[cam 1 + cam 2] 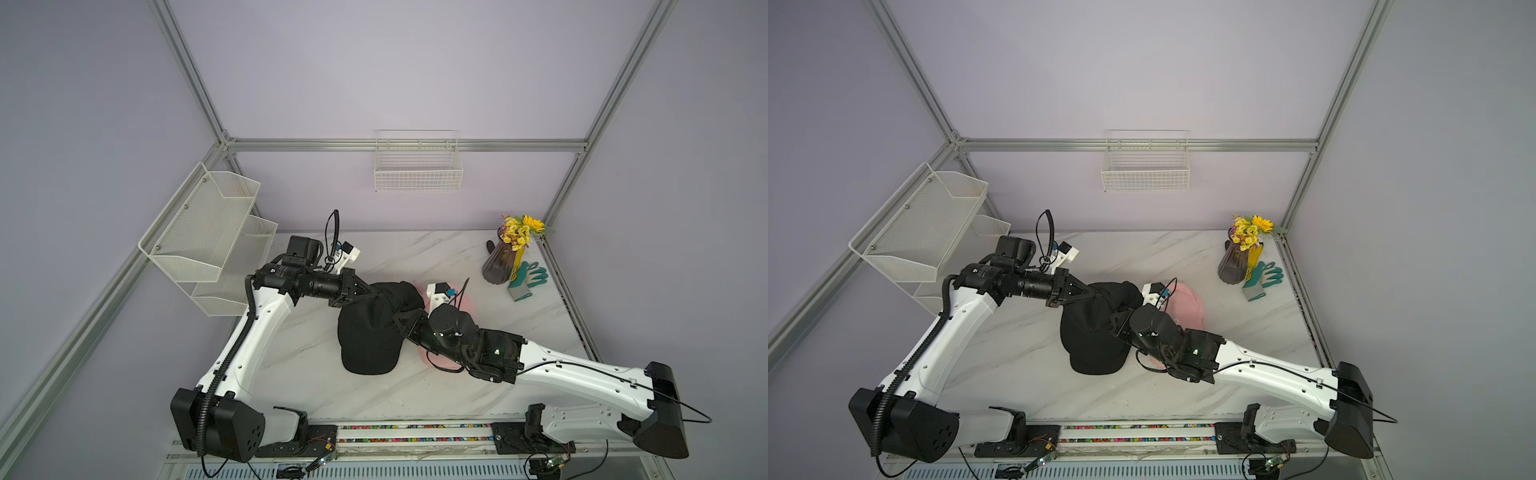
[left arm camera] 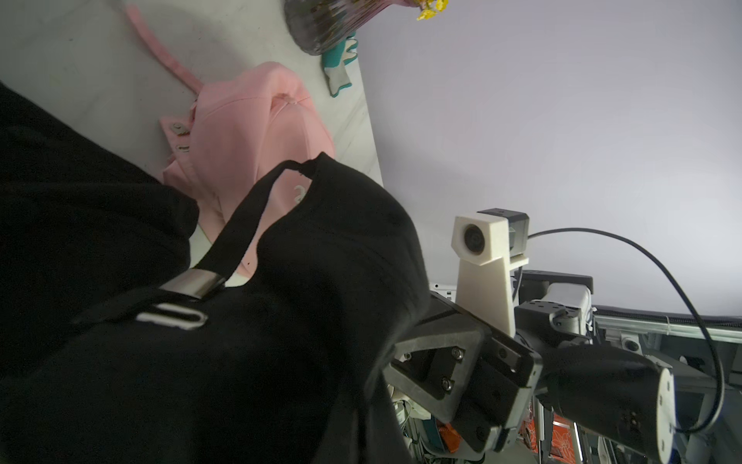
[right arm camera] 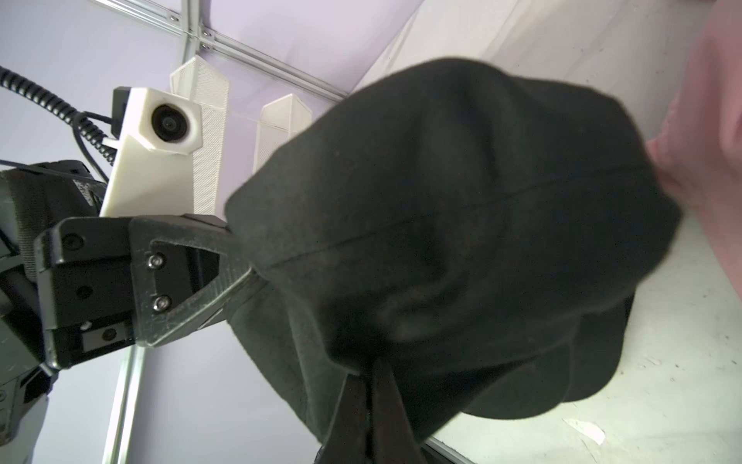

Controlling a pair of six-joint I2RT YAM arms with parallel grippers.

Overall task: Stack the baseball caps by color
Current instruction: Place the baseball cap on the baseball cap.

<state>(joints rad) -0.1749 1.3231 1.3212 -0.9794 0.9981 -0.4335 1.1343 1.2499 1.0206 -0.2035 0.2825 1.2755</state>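
the left gripper (image 1: 375,292) and the right gripper (image 1: 397,321) are each pinched tight on opposite edges of the upper black cap (image 1: 399,293), held over a lower black cap (image 1: 368,347) on the marble table (image 1: 415,257), pink caps (image 1: 1187,309) just beside.

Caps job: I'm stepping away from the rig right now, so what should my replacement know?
Left gripper: shut on the black cap, near its back strap.
Right gripper: shut on the same cap, opposite side.
The cap is held up between them, over the black pile.
Pink caps lie piled beside it, on the robot's right, partly hidden.
Done: pinks look gathered and blacks are nearly together; counts cannot be read.
Left: lower this cap onto the black pile, release both grips, then check both piles.
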